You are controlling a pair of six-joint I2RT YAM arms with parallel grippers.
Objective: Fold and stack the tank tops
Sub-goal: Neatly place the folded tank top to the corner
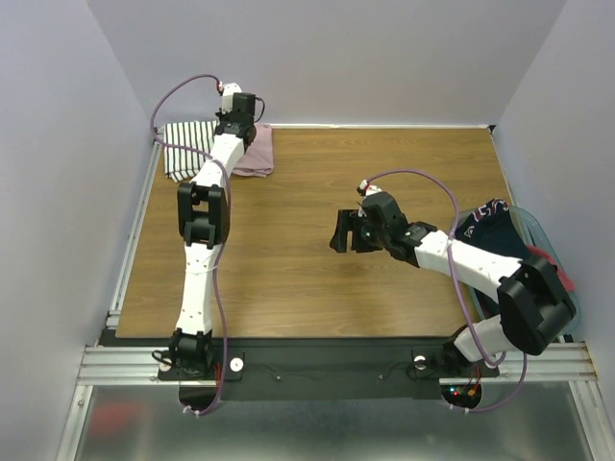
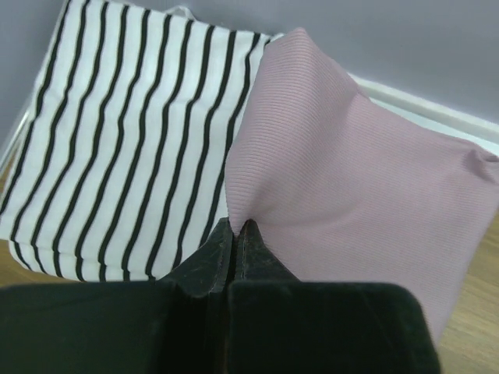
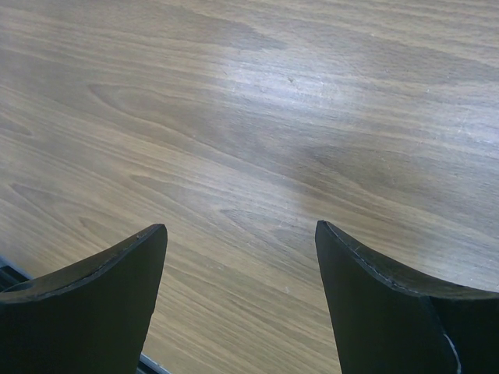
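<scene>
The folded striped tank top (image 1: 183,149) lies at the table's far left corner. The folded pink tank top (image 1: 258,152) lies beside it on the right, its left edge overlapping the striped one. In the left wrist view the striped top (image 2: 117,140) is on the left and the pink top (image 2: 351,171) on the right. My left gripper (image 2: 236,227) is shut, pinching the pink top's left edge; it also shows in the top view (image 1: 235,133). My right gripper (image 1: 341,233) is open and empty above bare wood at mid table, as the right wrist view (image 3: 242,234) also shows.
A basket (image 1: 540,230) at the right edge holds a dark navy garment (image 1: 488,226) and a red garment (image 1: 550,261). Grey walls close in the back and both sides. A metal rail (image 1: 130,250) runs along the table's left edge.
</scene>
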